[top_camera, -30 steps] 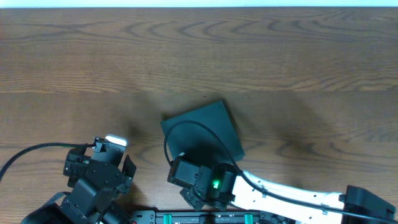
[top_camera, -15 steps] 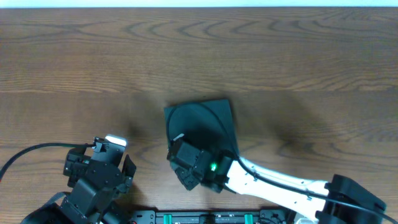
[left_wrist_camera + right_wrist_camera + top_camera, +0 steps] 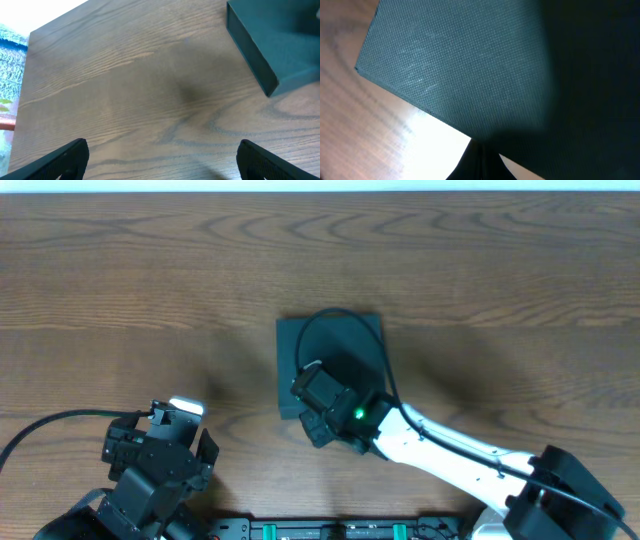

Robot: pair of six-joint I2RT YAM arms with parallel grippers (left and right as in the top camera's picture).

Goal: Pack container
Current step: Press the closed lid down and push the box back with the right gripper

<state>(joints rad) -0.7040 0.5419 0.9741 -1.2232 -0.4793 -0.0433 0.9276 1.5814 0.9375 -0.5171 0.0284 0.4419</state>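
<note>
The container (image 3: 340, 345) is a dark green square box lying flat with its lid down, near the table's middle. In the left wrist view it shows as the container (image 3: 265, 45) at the upper right. My right gripper (image 3: 482, 159) is shut, its joined fingertips against the near edge of the container (image 3: 465, 65); nothing shows between them. From overhead the right wrist (image 3: 335, 405) covers that near edge. My left gripper (image 3: 162, 162) is open and holds nothing. It hovers over bare wood at the front left, well apart from the box.
The left arm (image 3: 155, 465) sits at the front left corner with its cable looping left. The table's far left edge (image 3: 30, 37) shows in the left wrist view, with a teal cloth (image 3: 10, 42) beyond it.
The right arm has reached forward with its shut gripper against the container. The container slid away from the front edge and turned until it lies square to the table. The left arm stayed still.
</note>
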